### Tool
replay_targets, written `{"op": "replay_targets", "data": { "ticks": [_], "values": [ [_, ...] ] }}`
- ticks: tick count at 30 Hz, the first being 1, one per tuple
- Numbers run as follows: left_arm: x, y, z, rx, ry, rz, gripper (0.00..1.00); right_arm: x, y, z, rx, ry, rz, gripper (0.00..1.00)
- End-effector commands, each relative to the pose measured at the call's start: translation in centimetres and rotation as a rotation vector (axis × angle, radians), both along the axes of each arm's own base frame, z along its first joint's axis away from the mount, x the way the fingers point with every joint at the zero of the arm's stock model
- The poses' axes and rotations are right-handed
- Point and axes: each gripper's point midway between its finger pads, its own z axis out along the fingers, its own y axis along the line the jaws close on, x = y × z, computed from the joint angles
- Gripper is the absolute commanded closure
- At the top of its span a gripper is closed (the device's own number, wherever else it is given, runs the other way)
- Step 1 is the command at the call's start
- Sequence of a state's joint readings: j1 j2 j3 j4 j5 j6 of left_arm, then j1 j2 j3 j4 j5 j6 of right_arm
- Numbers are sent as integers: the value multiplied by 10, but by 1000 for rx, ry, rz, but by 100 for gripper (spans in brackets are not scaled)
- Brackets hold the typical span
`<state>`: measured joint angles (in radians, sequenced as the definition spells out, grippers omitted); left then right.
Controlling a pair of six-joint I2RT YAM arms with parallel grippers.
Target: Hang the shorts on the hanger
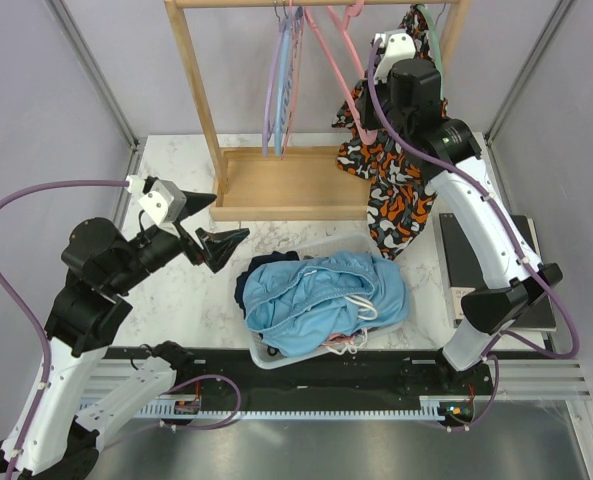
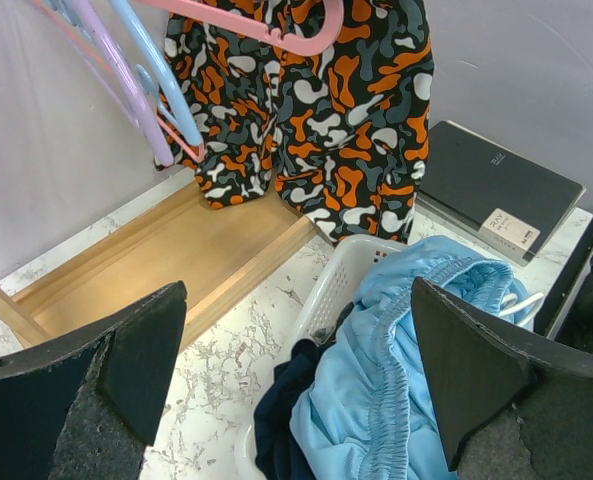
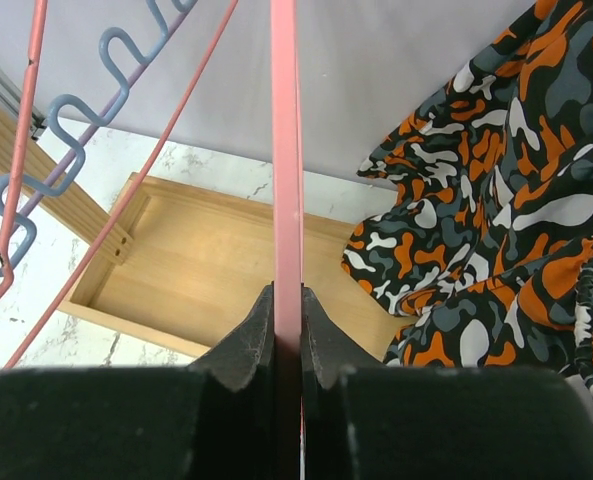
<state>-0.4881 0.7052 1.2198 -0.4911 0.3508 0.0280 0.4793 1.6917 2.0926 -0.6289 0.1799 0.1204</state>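
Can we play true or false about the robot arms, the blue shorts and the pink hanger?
1. The right gripper is shut on the pink hanger. True.
2. The left gripper is holding the blue shorts. False: it is open and empty, to the left of the basket.
3. The blue shorts lie in the basket. True.
4. The orange patterned garment is in the basket too. False: it hangs on the wooden rack.
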Motion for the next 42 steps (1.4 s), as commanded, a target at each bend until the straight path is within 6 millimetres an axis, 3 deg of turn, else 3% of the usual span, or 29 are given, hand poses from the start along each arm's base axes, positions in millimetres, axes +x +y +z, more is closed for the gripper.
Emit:
{"op": "replay_targets", "data": {
  "ticks": [1, 5, 9, 15, 19, 21, 23, 27, 31, 32, 38, 41, 42],
  "values": [
    [1, -3, 6, -3, -32, -18, 0, -25, -10, 90, 137, -228, 17, 100],
    [3, -3, 7, -7, -27, -15, 0, -36, -14, 84, 128, -199, 22, 100],
    [4, -4, 5, -5, -22, -17, 0, -47, -20, 57, 91, -124, 18, 100],
    [6, -6, 1, -1, -11, -20, 0, -64, -35, 47, 56, -107, -4, 100],
    [7, -6, -1, 3, -7, -17, 0, -87, -40, 41, 34, -78, 35, 100],
    [5, -8, -4, 14, 2, -37, 0, -96, -43, 23, 4, -17, 43, 100],
    [4, -10, -11, 29, 11, -54, 0, -112, -47, 18, 7, 10, 63, 100],
    [-1, -14, -30, 52, 78, -83, 0, -154, -53, -13, -33, 87, 148, 100],
    [-18, -13, -53, 74, 110, -134, 0, -188, -67, -37, -99, 140, 193, 100],
    [-25, -12, -59, 70, 113, -148, 0, -198, -63, -47, -112, 161, 250, 100],
    [-42, -11, -85, 70, 186, -180, 0, -248, -78, -60, -180, 142, 356, 100],
    [-52, -8, -91, 105, 128, -215, 0, -286, -73, -76, -227, 157, 534, 100],
    [-56, -4, -90, 126, 69, -222, 0, -309, -65, -75, -219, 134, 657, 100]
  ]
}}
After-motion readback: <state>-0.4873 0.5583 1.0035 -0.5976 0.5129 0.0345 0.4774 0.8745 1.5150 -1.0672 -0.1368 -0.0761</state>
